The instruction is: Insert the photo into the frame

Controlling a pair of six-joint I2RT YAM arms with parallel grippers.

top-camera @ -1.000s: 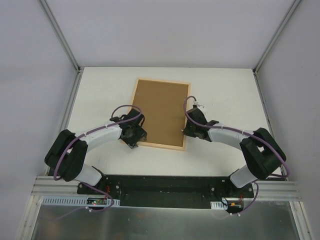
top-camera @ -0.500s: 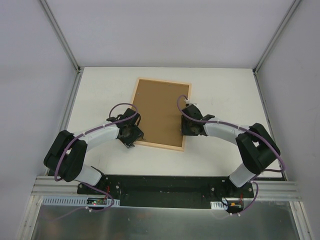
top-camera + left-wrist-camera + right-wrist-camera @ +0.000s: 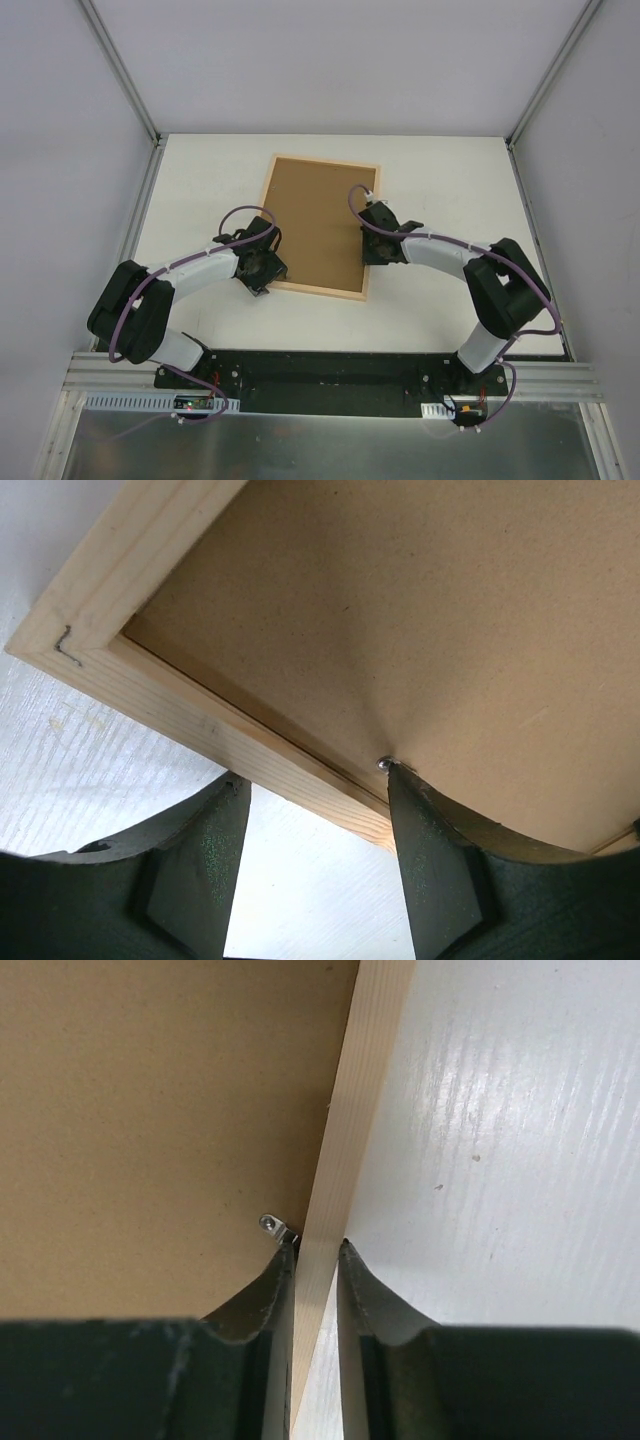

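The frame (image 3: 320, 291) of light wood lies face down on the white table, its brown backing board (image 3: 318, 220) on top. The photo is hidden. My left gripper (image 3: 262, 272) is at the frame's near left corner, open. In the left wrist view its jaws (image 3: 313, 775) straddle the near rail (image 3: 200, 725), one fingertip by a small metal tab (image 3: 383, 764) on the board. My right gripper (image 3: 372, 250) is on the frame's right side. In the right wrist view it (image 3: 318, 1243) is shut on the right rail (image 3: 365, 1080), next to another tab (image 3: 272, 1225).
White walls with metal posts (image 3: 120, 70) enclose the table on three sides. Bare white tabletop (image 3: 450, 180) surrounds the frame. The arms' black base rail (image 3: 330, 375) runs along the near edge.
My right gripper has stayed closed on the frame's right rail and shifted only slightly. The left gripper shifted slightly left early on and then held still.
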